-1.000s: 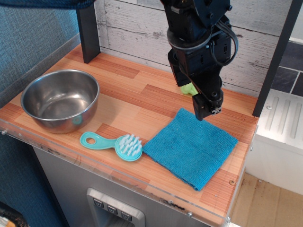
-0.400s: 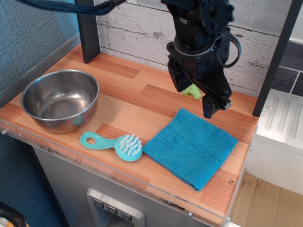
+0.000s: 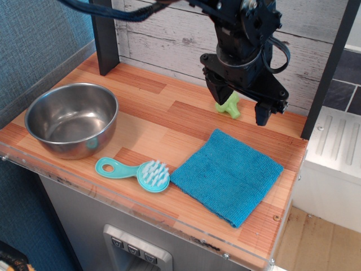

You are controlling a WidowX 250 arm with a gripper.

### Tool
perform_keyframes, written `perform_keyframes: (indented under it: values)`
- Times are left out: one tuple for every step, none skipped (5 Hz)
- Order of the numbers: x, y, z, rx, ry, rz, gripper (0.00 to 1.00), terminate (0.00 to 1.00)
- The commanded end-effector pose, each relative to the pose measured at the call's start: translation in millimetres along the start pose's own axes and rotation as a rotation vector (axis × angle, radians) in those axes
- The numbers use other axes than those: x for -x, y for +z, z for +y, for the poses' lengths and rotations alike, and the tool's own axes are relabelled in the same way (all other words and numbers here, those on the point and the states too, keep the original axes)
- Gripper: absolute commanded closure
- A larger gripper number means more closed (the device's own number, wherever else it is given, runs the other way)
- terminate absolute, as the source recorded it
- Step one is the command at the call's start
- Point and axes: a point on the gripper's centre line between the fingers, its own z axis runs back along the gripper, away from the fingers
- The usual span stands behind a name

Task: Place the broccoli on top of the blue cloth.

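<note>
A: Moved since a second ago?

B: Yes. Gripper (image 3: 241,105) slightly down and back toward the wall, off the cloth (image 3: 227,174) edge where one finger hung before. Now spread wide over the back of the table (image 3: 152,121).

A: Fingers?

B: Apart, holding nothing. One finger (image 3: 219,90) on the bowl side, the other (image 3: 263,111) out toward the table's end.

A: Broccoli?

B: Between the fingers, nearer the bowl-side one, lying on the wood. Broccoli (image 3: 229,105) now mostly in plain sight; earlier half hidden behind the gripper body. Looks tilted, stem toward the cloth. Touching the bowl-side finger or just beside it: cannot tell.

A: Cloth?

B: Flat, in front of the fingers, toward the table's front edge. Same spot as before. Apart from the broccoli, bare wood between.

A: Rest?

B: Unchanged. Brush (image 3: 138,171) well in front of the bowl-side finger, bristles up, just beside the cloth's corner. Bowl (image 3: 72,119) far off to that same side.
</note>
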Motion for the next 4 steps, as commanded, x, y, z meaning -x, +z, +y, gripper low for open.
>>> perform_keyframes:
  values:
    - [-30, -10, 35, -0.085, 0.101, -0.041, 0.0, 0.0]
    - [-29, -18, 48, -0.099, 0.129, -0.032, 0.0, 0.0]
    - [-28, -32, 53, -0.105, 0.139, -0.022, 0.0, 0.0]
    - [-29, -47, 50, -0.089, 0.153, -0.02, 0.0, 0.0]
